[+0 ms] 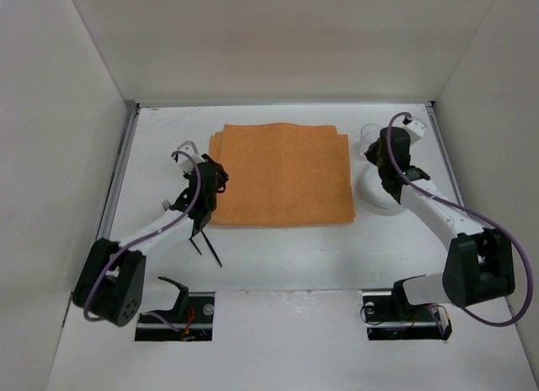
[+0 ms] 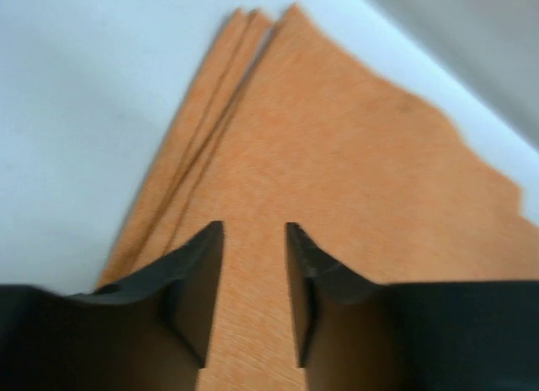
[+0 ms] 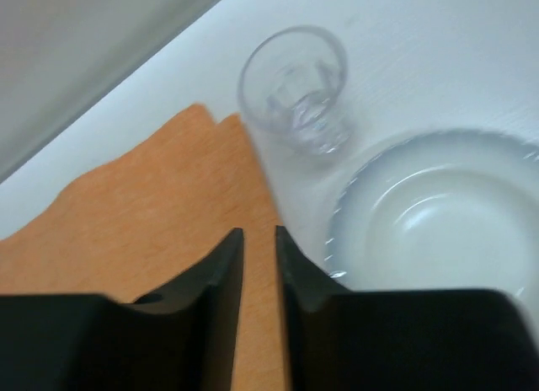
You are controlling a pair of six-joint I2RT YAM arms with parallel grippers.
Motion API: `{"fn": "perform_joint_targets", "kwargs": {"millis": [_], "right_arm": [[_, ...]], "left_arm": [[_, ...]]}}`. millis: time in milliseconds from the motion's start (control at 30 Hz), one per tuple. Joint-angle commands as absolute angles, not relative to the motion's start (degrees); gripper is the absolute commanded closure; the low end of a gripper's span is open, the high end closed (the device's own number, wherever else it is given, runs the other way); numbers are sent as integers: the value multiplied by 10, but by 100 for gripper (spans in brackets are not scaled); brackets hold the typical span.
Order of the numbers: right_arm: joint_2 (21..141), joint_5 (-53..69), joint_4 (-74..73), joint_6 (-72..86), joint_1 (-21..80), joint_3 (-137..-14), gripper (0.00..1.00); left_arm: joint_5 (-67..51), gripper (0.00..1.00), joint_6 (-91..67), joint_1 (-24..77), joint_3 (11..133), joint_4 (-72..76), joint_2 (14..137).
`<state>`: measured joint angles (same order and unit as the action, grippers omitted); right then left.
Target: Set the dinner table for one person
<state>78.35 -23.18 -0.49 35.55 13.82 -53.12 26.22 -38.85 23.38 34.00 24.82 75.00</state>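
The dinner table (image 1: pixel 286 260) is a white surface with an orange cloth mat (image 1: pixel 282 174) laid flat in its middle. My left gripper (image 1: pixel 214 177) hovers at the mat's left edge. In the left wrist view its jaws (image 2: pixel 254 227) stand a little apart, with only the mat (image 2: pixel 337 155) showing between them. My right gripper (image 1: pixel 389 165) hangs over a white plate (image 1: pixel 379 197) next to the mat's right edge. Its jaws (image 3: pixel 259 231) have a narrow gap with nothing in it. A clear glass (image 3: pixel 295 88) stands behind the plate (image 3: pixel 438 222).
Two thin black utensils (image 1: pixel 206 239) lie side by side on the table under the left arm, in front of the mat's left corner. Metal rails (image 1: pixel 118 180) run along the table's left and right sides, with white walls close behind them. The arm bases sit at the near edge.
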Motion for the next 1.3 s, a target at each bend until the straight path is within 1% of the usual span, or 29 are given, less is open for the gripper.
{"fn": "perform_joint_targets", "kwargs": {"millis": [0, 33, 67, 100, 133, 167, 200, 233, 333, 500, 733, 767, 867, 900, 967, 1100, 1167, 1267], "right_arm": [[782, -212, 19, 363, 73, -553, 80], [792, -208, 16, 361, 56, -566, 80], [816, -202, 11, 355, 38, -592, 75], [840, -200, 0, 346, 26, -616, 69], [865, -204, -11, 343, 18, -640, 55], [887, -207, -18, 340, 13, -658, 45], [902, -206, -23, 337, 10, -671, 42], [929, -207, -29, 331, 8, -692, 41], [985, -210, -55, 308, 10, -744, 40], [1038, -223, -90, 300, 11, -791, 45], [1092, -214, -108, 286, 11, -819, 51], [1099, -207, -111, 286, 11, -823, 55], [1103, -201, -110, 292, 11, -833, 76], [1098, -201, -106, 293, 11, -835, 82], [1078, -207, -90, 287, 11, -837, 87], [1023, -222, -66, 270, 14, -833, 89], [999, -232, -63, 254, 33, -831, 89], [992, -229, -69, 229, 76, -833, 88]], "left_arm": [[280, 77, -346, 263, 308, 298, 687], [273, 80, -341, 272, 302, 310, 681], [261, 82, -333, 282, 295, 323, 679], [252, 82, -332, 290, 289, 334, 678], [248, 82, -332, 296, 286, 339, 679], [247, 82, -330, 305, 281, 349, 682], [249, 81, -329, 311, 276, 359, 685], [250, 79, -326, 315, 269, 373, 688], [245, 74, -323, 321, 249, 409, 694], [241, 65, -317, 326, 232, 436, 695], [241, 60, -316, 322, 222, 456, 700], [241, 59, -316, 321, 221, 457, 700], [242, 59, -316, 318, 219, 460, 703], [243, 58, -316, 317, 219, 461, 705], [243, 58, -316, 317, 220, 462, 710], [241, 56, -318, 316, 221, 469, 720], [241, 56, -320, 315, 221, 470, 722], [241, 55, -323, 312, 220, 470, 723]]}}
